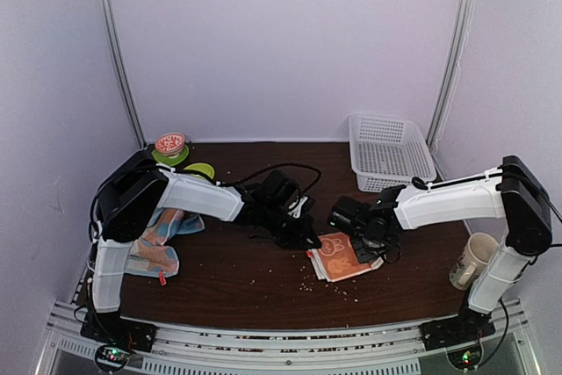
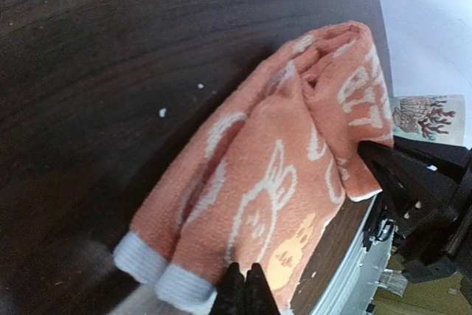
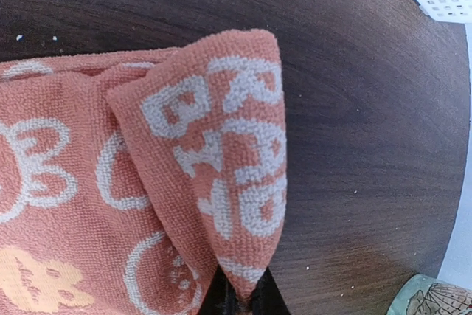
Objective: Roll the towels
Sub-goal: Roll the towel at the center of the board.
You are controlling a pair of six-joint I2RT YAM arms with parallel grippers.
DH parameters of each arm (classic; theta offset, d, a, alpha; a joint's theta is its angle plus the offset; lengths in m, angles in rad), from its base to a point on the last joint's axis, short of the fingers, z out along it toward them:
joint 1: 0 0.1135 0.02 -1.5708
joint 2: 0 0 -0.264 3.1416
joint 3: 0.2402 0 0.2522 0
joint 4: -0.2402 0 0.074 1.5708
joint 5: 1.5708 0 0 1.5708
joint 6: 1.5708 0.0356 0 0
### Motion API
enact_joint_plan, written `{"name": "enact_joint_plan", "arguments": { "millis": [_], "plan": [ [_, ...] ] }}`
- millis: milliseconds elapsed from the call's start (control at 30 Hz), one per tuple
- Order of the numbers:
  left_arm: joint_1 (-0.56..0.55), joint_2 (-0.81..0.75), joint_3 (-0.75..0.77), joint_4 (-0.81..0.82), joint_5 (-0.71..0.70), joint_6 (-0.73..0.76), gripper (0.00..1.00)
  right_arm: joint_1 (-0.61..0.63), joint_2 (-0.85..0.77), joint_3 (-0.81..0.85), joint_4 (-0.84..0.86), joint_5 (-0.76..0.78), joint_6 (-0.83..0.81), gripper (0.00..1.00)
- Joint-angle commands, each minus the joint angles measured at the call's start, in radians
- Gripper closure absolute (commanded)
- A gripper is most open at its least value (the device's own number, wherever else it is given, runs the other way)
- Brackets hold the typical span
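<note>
The orange towel (image 1: 340,258), printed with white cartoons, lies folded at the table's front centre between both grippers. My left gripper (image 1: 307,238) reaches it from the left. In the left wrist view its fingertips (image 2: 245,277) are pressed together on the orange towel (image 2: 273,175) beside the white hem, with a small pucker of cloth at the tips. My right gripper (image 1: 372,236) is shut on a turned-over corner of the towel (image 3: 221,145), pinched at the tips (image 3: 243,296) and lifted off the table. The light-blue towel (image 1: 163,236) lies crumpled at the far left under the left arm.
A white mesh basket (image 1: 390,152) stands at the back right. A printed cup (image 1: 473,260) sits by the right arm's base. A green lid and a small round container (image 1: 171,147) are at the back left. Crumbs dot the dark wooden table (image 1: 246,278).
</note>
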Motion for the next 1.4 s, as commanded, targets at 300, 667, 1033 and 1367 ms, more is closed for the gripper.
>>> {"name": "enact_joint_plan", "arguments": {
  "millis": [300, 667, 1033, 1367],
  "plan": [
    [0.006, 0.076, 0.029, -0.106, -0.063, 0.064, 1.00, 0.029, 0.006, 0.065, -0.035, 0.037, 0.014, 1.00],
    [0.006, 0.072, -0.007, -0.070, -0.052, 0.047, 1.00, 0.065, 0.071, 0.123, -0.076, 0.088, 0.020, 1.00],
    [0.006, 0.069, -0.052, -0.041, -0.039, 0.042, 1.00, 0.074, 0.171, 0.152, -0.203, 0.302, 0.033, 1.00],
    [0.006, 0.061, -0.069, -0.004, -0.012, 0.026, 1.00, 0.124, 0.287, 0.198, -0.203, 0.322, 0.032, 1.00]
  ]
}}
